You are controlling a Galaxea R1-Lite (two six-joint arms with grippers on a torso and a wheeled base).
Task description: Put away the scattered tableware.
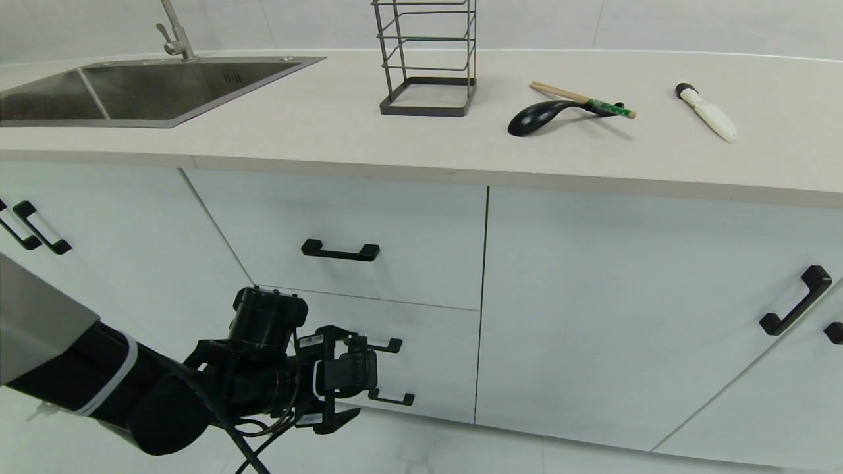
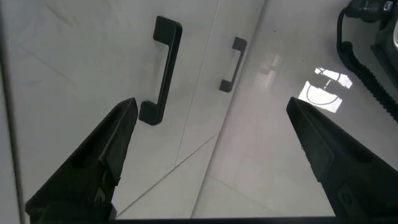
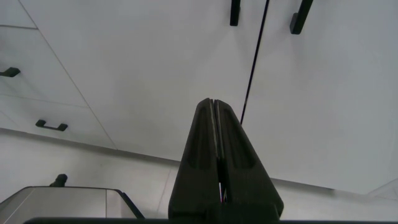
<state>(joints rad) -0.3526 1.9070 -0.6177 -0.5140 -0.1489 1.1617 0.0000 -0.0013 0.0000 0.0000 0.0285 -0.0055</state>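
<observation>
The scattered tableware lies on the worktop [image 1: 296,141], high above the left gripper [image 1: 339,375] and off toward the robot's right. A black spoon [image 1: 537,118] is the closest piece. A pair of chopsticks [image 1: 579,99] seems to rest across its handle, though the head view does not settle whether they touch it or lie just beside it. A white utensil [image 1: 708,113] lies farther out the same way, apart from both. A wire rack [image 1: 428,59] stands almost straight above the gripper, and the sink [image 1: 145,89] is up on the other side.

The left gripper [image 2: 210,106] hangs low before the drawer fronts with its fingers spread wide and holding nothing. A drawer handle [image 2: 160,68] is close ahead of it. The right gripper [image 3: 214,102] is pressed shut on nothing and points at the cabinet doors.

Several things could go wrong from here:
- **Snagging on the way up:** if the left arm rises close to the cabinet, a spread finger could hook a drawer handle or strike the worktop's front edge.
- **Scattering the chopsticks:** if they do lean on the spoon, lifting the spoon first would probably tip them off and set them rolling.
- **Pushing a piece away:** if the right gripper arrives closed, it would shove a piece aside instead of taking it.
- **Losing the grip:** the white utensil looks smooth and tapered, so a grip near its narrow end may slip.
</observation>
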